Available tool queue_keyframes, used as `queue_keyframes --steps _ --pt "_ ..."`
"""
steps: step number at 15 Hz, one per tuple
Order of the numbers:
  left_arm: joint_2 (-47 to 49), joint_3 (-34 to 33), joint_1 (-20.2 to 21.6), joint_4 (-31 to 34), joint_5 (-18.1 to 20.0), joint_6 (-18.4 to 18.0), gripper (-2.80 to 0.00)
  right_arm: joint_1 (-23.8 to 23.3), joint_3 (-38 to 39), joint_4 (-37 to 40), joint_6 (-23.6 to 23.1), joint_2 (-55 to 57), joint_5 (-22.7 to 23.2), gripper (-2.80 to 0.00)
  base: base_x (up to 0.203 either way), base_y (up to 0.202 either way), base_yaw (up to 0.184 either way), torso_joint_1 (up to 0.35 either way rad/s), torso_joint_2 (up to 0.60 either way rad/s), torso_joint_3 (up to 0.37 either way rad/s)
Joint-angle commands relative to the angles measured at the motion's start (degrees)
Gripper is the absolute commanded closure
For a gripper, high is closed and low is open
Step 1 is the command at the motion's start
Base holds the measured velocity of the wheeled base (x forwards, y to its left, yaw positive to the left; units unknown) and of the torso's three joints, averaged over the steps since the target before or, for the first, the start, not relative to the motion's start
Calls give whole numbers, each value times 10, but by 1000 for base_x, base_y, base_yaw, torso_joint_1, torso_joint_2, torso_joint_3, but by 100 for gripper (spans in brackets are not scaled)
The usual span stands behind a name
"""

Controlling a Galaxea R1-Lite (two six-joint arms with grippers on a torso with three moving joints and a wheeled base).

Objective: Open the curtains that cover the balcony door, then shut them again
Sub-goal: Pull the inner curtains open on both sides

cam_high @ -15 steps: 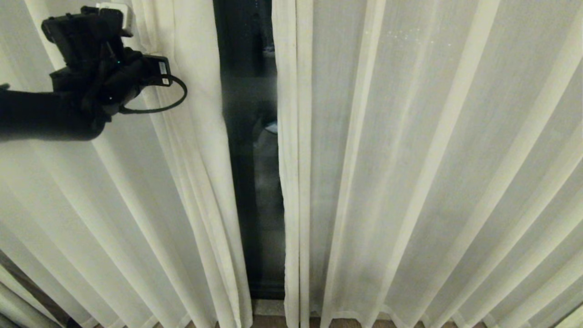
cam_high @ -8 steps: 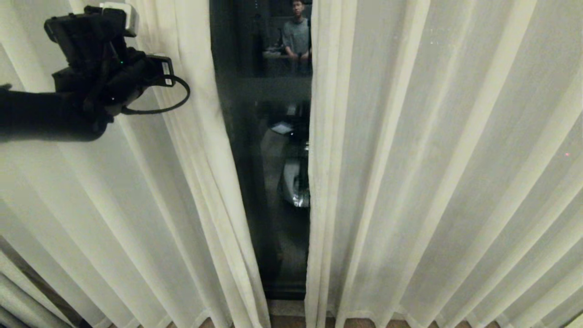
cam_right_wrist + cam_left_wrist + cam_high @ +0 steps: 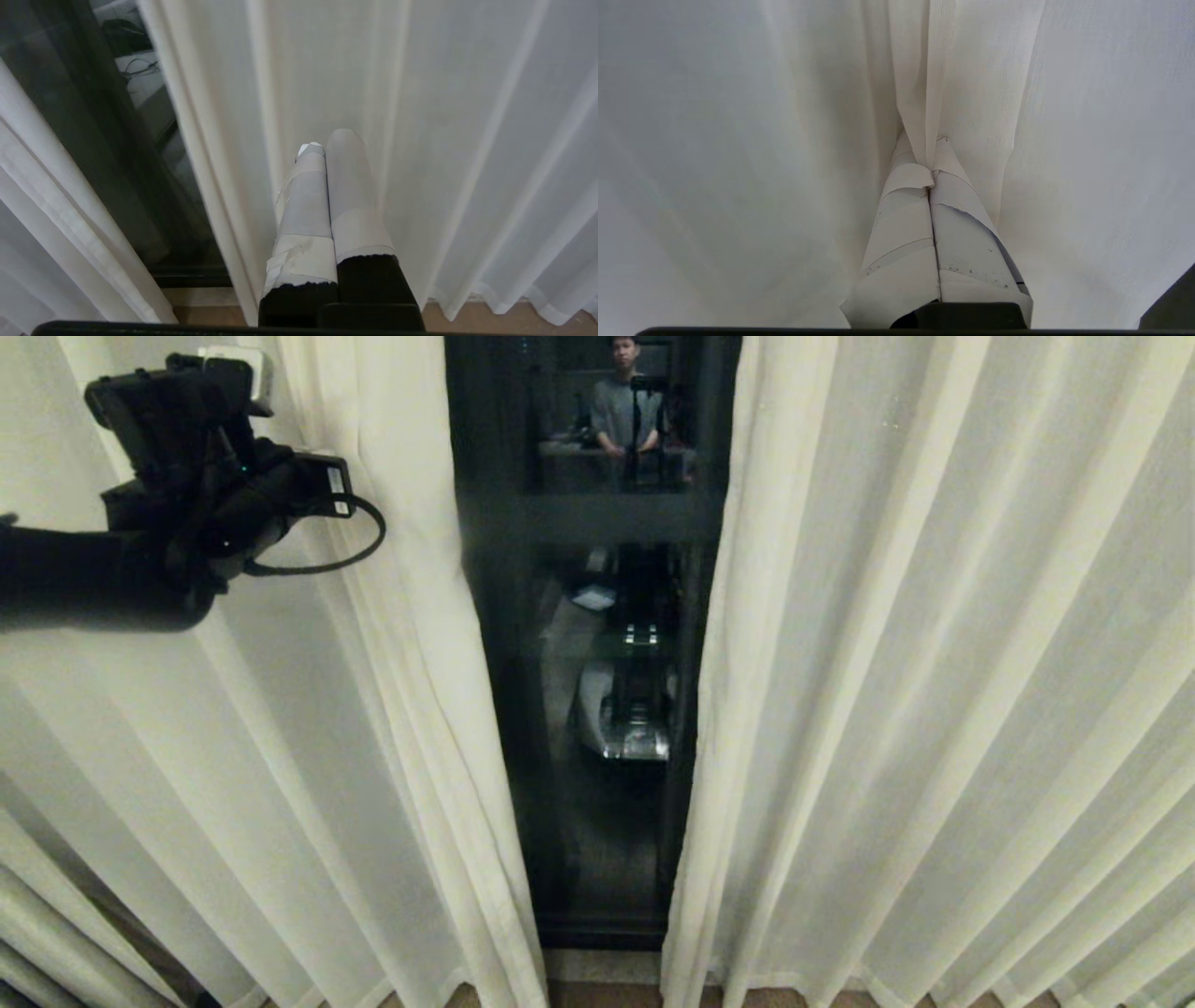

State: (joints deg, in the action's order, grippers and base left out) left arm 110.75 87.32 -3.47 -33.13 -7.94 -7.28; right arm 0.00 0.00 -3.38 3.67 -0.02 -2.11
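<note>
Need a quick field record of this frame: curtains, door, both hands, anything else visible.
left curtain: cream-white pleated fabric panel, drawn aside
right curtain: matching cream-white panel, hanging left of its edge a gap
gap: dark-framed glass balcony door exposed between panels
left hand: taped fingers shut on a fold of the left curtain, raised at upper left in head view
right hand: shut, holding nothing, low in front of the right curtain
reflection: a person seen in the glass
threshold: pale stone strip below the door

Cream pleated curtains (image 3: 887, 691) parted, dark balcony door (image 3: 597, 709) between.
</note>
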Motion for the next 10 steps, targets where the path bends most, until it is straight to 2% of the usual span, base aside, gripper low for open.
queue_keyframes --steps 1,10 --pt "1 0 1 -2 -1 0 0 0 0 -1 0 0 0 0 0 189 -1 2 2 2" --pt "4 -5 1 -2 -1 0 0 0 0 -1 0 0 0 0 0 188 -2 2 2 2"
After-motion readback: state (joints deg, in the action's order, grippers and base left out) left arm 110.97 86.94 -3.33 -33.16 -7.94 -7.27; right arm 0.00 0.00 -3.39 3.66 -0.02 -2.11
